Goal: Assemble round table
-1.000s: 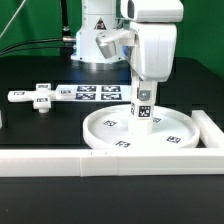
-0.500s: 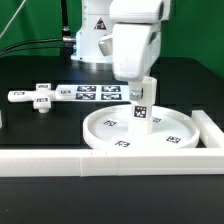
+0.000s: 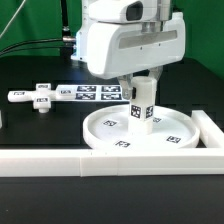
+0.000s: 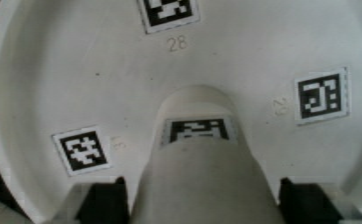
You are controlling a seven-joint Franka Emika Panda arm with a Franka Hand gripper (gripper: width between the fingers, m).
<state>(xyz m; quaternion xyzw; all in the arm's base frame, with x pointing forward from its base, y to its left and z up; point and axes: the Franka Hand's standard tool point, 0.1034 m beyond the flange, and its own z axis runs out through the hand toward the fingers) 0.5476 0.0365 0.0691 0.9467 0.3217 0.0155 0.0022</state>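
Leg point(image 3: 142, 110), a short smooth white cylinder with square tags, stands upright at the middle of your disc point(image 3: 178, 122), a round, shallow, rimmed plastic dish lying flat on the black table point(image 3: 35, 125). Your pincer point(image 4: 203, 195) clasps the leg near its top, dark pads point(image 4: 103, 196) pressed to either side. You'll find the cross-shaped base point(image 3: 38, 97) well apart, toward the exterior view's left, beside the marker board point(image 3: 98, 93).
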